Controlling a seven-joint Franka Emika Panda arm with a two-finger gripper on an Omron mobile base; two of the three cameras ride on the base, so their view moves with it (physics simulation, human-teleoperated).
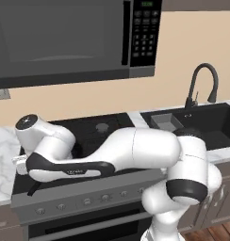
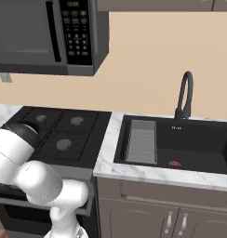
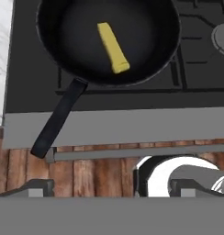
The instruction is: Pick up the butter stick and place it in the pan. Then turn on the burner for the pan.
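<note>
— Where's the butter stick [image 3: 113, 48]?
— Lying in the pan [image 3: 77, 27], well clear of the gripper [image 3: 111, 188], whose fingers are spread wide, holding nothing.
— Anything around?
— Pan handle [image 3: 56, 120] juts over the cooktop [image 3: 196, 69] edge — wood floor [image 3: 86, 172] below.
— The arm?
— Stretched low across the stove front.

A glossy white robot arm [image 1: 135, 150] of rounded, bulbous segments, dark charcoal bands at its joints, a grey disc cap at nine o'clock on its end; two small dark fingertips [image 3: 38, 187] tip its gripper [image 3: 116, 188].
</note>
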